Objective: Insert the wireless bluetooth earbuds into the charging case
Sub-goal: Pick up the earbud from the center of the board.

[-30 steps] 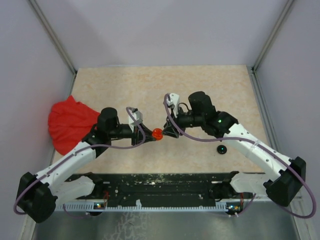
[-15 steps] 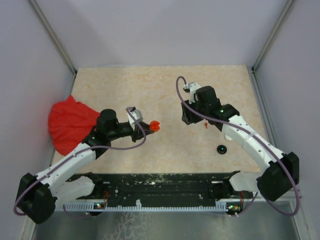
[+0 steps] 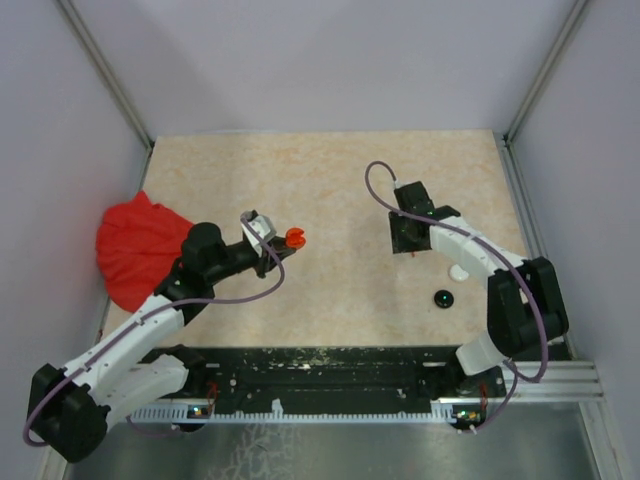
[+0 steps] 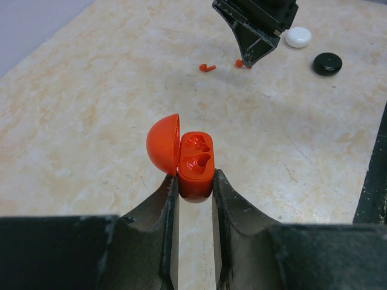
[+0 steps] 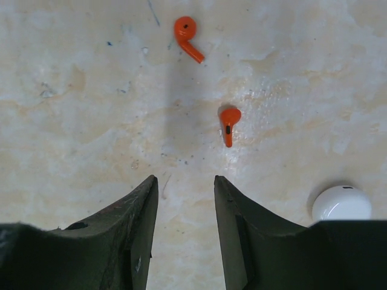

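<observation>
My left gripper (image 4: 195, 177) is shut on the base of an orange-red charging case (image 4: 196, 164), held above the table with its round lid (image 4: 162, 144) hinged open and both sockets empty. It also shows in the top view (image 3: 293, 238). Two orange-red earbuds lie on the table: one (image 5: 187, 37) farther off, one (image 5: 228, 124) just ahead of my right gripper (image 5: 184, 181), which is open, empty and pointing down at the table. In the left wrist view the earbuds (image 4: 207, 67) lie next to the right gripper (image 4: 257, 33).
A white disc (image 5: 341, 203) lies just right of my right gripper, and a black disc (image 3: 443, 298) nearer the front. Both show in the left wrist view, white (image 4: 298, 37) and black (image 4: 327, 63). A red cloth (image 3: 140, 245) lies at the table's left edge.
My right gripper has pulled away from the case and moved right, now above the earbuds. My left gripper has drawn back slightly left with the open case.
</observation>
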Robot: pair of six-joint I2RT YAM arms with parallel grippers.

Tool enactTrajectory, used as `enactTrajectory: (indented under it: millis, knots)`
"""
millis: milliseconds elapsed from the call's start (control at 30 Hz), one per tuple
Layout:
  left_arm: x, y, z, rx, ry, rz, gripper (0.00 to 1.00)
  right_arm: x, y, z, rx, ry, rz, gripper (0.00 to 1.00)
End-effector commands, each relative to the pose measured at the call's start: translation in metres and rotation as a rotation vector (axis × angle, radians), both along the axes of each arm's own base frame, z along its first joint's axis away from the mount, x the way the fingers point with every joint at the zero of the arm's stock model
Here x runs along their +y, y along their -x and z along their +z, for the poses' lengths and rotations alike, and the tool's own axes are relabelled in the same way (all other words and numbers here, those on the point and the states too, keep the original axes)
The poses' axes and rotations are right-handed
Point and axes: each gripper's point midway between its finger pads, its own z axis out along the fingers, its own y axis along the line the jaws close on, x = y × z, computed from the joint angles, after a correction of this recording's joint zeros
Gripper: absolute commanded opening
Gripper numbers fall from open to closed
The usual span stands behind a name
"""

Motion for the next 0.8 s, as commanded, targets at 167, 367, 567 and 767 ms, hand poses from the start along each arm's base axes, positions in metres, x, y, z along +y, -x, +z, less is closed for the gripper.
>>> enactTrajectory:
  millis: [167,367,567,767]
  knots:
    - [0.009,-0.007,0.000,-0.032,-0.024,0.049,0.01,-0.025,-0.030,-0.018,-0.015,0.039,-0.155,0.42]
    - [0.012,-0.006,0.003,-0.056,-0.035,0.055,0.01,-0.032,-0.039,-0.024,-0.002,-0.003,-0.173,0.39]
    - [0.014,-0.010,0.001,-0.056,-0.045,0.076,0.01,-0.030,-0.050,-0.038,0.062,0.017,-0.146,0.39]
    - [0.018,-0.013,-0.003,-0.052,-0.058,0.103,0.01,-0.030,-0.052,-0.043,0.136,0.054,-0.109,0.37]
